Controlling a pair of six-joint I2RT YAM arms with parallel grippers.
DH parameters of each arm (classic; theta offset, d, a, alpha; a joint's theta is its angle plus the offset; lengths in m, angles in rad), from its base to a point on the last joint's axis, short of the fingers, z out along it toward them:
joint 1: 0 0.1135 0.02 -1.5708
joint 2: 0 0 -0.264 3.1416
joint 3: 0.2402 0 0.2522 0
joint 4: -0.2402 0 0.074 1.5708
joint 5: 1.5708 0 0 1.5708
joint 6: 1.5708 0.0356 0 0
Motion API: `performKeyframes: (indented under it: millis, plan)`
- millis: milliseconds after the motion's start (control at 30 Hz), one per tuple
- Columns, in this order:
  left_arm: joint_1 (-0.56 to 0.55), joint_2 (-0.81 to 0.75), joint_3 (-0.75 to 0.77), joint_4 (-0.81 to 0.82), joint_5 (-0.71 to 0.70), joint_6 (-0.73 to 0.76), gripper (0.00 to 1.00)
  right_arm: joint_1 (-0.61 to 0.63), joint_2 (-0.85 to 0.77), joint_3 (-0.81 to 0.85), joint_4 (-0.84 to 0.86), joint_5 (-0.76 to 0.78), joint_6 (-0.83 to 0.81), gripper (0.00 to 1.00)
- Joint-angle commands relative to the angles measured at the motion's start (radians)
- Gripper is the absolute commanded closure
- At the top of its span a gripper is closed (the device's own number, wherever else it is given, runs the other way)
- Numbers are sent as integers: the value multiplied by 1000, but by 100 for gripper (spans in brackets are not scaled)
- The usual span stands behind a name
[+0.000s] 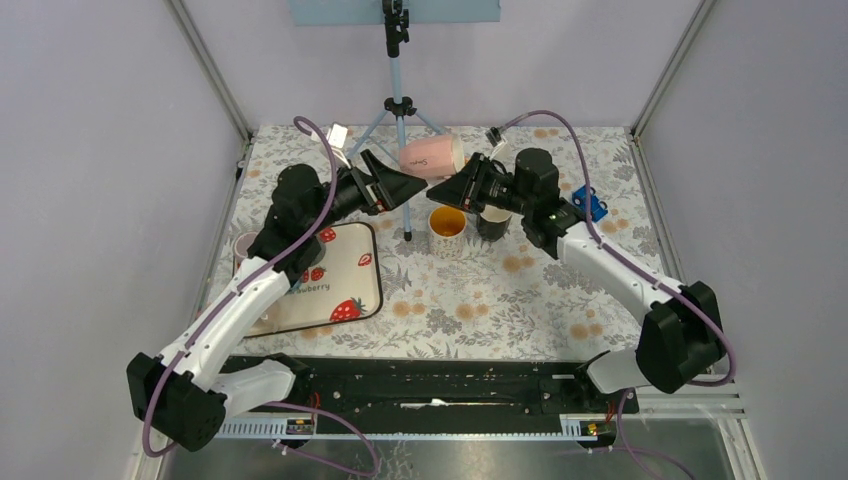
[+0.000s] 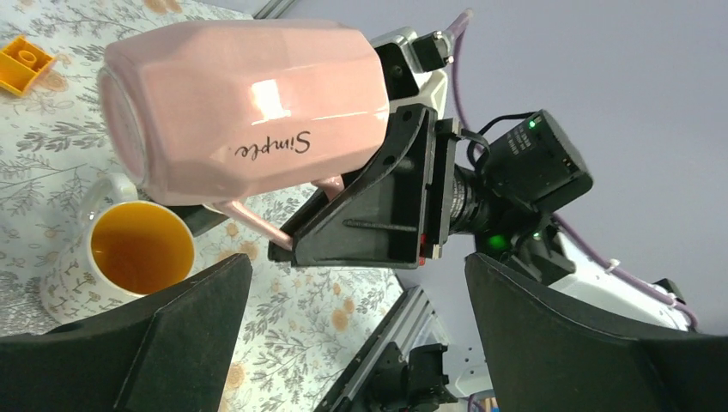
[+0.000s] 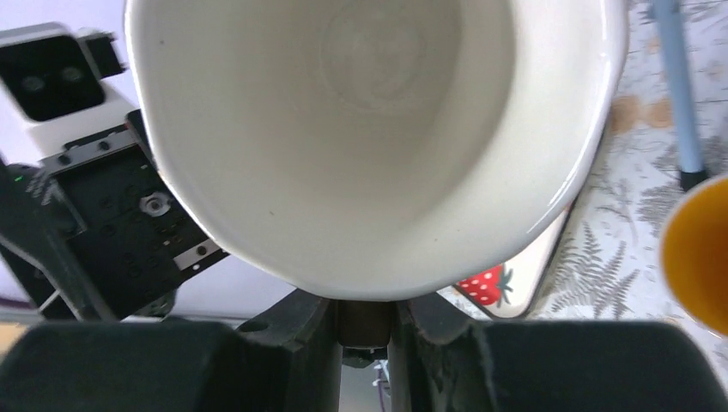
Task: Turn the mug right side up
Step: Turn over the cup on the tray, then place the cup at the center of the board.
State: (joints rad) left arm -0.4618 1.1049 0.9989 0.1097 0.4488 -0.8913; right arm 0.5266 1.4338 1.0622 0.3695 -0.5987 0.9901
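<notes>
Pink mug on its side in the air, carried by one arm

It hangs above and just beyond the yellow-lined cup, long axis near level; mouth toward the right gripper, pinched on its handle side; base toward the left gripper, spread wide, empty, just beside it.
</notes>
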Motion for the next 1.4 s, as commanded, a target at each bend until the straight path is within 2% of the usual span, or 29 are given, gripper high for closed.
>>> performKeyframes:
  millis: [0,300,733,1067,1367]
  plan:
    - [-3,-28,74,-77,10,110,1,6,-119,130,-166,145,-192,100]
    - [-2,10,91,-136,92,154,1,5,-240,235,-571,435,-382,100]
    - [-4,45,111,-162,135,187,1,-8,-292,358,-971,839,-507,100]
    - [-10,82,144,-198,151,200,1,-267,-261,308,-1019,813,-560,100]
    - [-28,99,147,-220,154,212,1,-322,-195,226,-924,865,-589,100]
